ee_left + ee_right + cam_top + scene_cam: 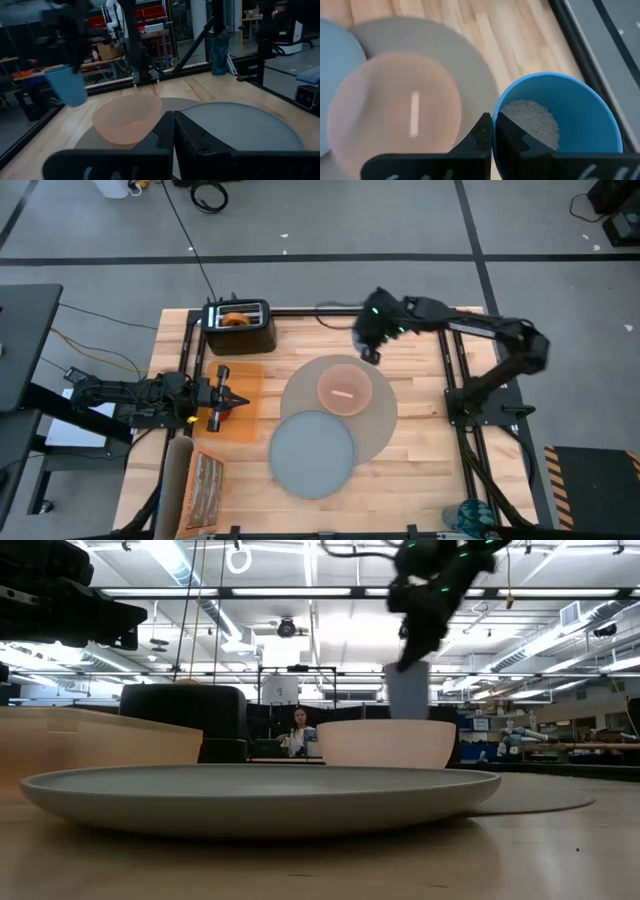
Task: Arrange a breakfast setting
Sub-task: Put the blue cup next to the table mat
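Observation:
A translucent pink bowl (345,390) stands on the large round grey-tan mat (385,415). A grey plate (313,452) lies partly over the mat's near left edge. My right gripper (493,125) is shut on a small blue cup (555,120) holding pale grains, in the air above the mat's far edge; the cup also shows in the low view (408,690). My left gripper (173,122) is shut and empty over the orange board (245,425) at the left. A bagel (235,320) sits in the black toaster (240,328). The apple is partly in view under my left gripper. My right gripper pinches the cup's rim (496,111) on one side, one finger inside the cup and one outside. The fingers come from above, pointing down. The cup hangs upright below them (408,690), lifted clear of the table, beside and higher than the pink bowl.
A pale streak (413,115) shows inside the bowl; whether it is the spoon I cannot tell. A wooden box (205,480) stands at the near left corner. Black frame rails (455,370) run along the table's sides. Bare wood lies right of the mat.

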